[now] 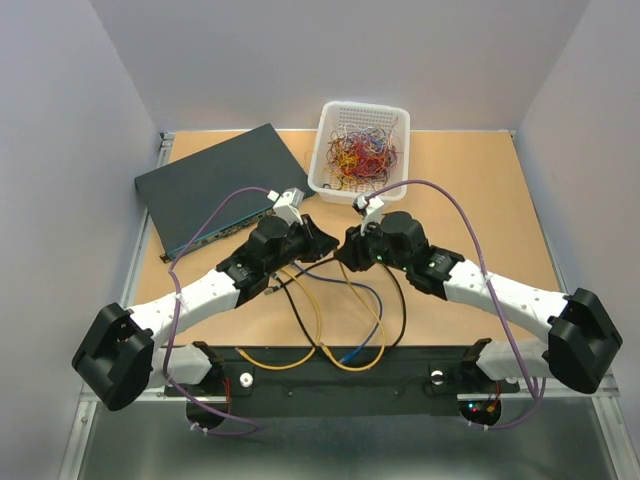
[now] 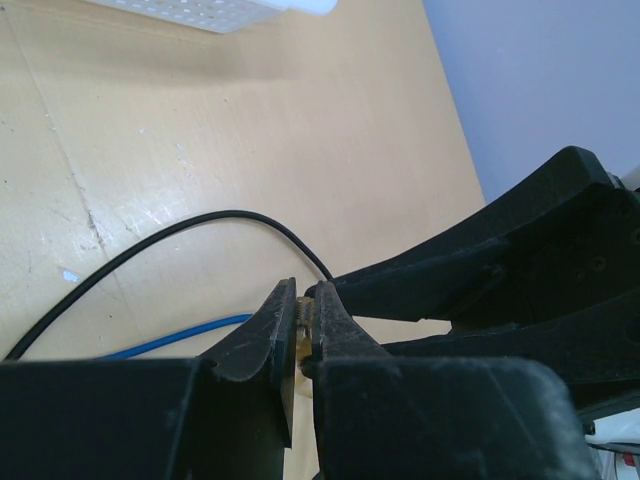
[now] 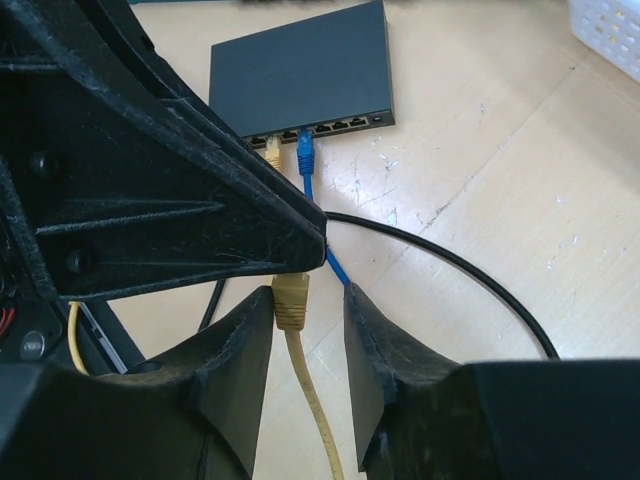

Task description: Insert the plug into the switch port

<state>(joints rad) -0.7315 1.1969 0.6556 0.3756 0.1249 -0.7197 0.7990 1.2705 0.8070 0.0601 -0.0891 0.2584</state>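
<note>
Angled inward, left tool (image 2: pixel 305 302) pinches the plug (image 3: pixel 290 303) (yellow); right tool (image 3: pixel 308 298), opposite, spread astride it.

1. A large dark blue-grey flat box (image 1: pixel 215 190) lies far left on the tan wooden worktop (image 1: pixel 500 180), with a white perforated plastic basket (image 1: pixel 322 183) just to its right.
2. The same flat dark rectangular box (image 3: pixel 300 70) lies behind the left end effector.
3. A yellow cable plug (image 3: pixel 290 305) sits between the right end effector's fingers.
4. A thin black cable (image 3: pixel 450 260) lies on the worktop to the right.
</note>
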